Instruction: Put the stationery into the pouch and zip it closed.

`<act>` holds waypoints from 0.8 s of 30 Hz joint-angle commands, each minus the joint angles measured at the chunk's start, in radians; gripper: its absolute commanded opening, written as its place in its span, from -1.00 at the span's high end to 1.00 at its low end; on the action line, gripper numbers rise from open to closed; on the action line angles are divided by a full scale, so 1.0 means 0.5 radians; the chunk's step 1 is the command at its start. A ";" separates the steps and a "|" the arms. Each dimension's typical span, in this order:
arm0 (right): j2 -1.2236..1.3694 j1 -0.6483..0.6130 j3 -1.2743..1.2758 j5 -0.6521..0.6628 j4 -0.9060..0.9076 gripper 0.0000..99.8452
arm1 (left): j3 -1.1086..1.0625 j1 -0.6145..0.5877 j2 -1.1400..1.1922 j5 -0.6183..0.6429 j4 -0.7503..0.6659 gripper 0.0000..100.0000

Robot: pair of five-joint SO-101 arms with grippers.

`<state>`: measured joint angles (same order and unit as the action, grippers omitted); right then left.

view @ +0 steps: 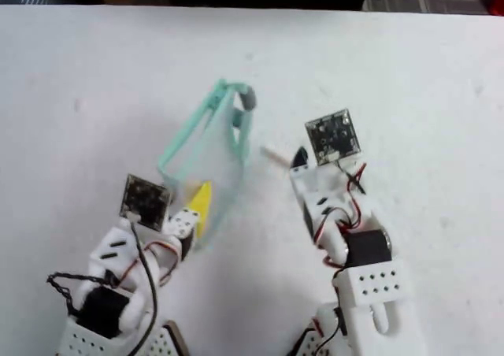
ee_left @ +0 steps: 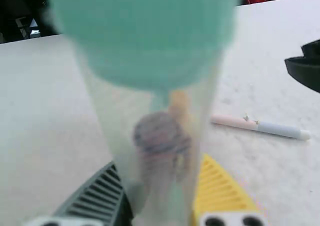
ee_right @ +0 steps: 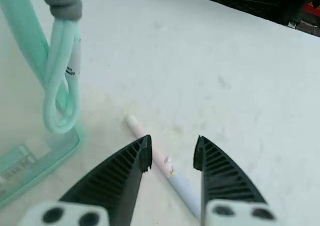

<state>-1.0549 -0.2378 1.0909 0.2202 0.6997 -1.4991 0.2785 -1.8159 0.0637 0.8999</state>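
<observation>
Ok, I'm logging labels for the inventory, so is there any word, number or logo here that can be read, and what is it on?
No text can be read.
Strap of the pouch: small dark marks, too blurred to read.
Pen: a tiny mark mid-barrel, too small to read.
Circuit board on an arm: markings too small to read.

The left arm and right arm are white, with black servos, red and black wires and square black camera boards. The left hand has one yellow ribbed finger, one black; the right hand has two black.
</observation>
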 commanded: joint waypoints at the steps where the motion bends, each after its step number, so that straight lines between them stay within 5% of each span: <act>1: -0.011 -0.017 -0.144 0.028 0.097 0.73 | 0.018 -0.048 -0.023 -0.015 -0.074 0.76; 15: 1.079 -0.005 -0.605 0.028 0.106 0.73 | 0.015 -0.060 -0.023 -0.015 -0.117 0.76; 24: 1.183 -0.020 -0.641 0.144 0.100 0.73 | 0.012 -0.192 -0.020 -0.015 -0.150 0.76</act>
<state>-0.4641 -0.2378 0.8255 0.2432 0.7488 -1.5037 0.2463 -1.8159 0.0637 0.8769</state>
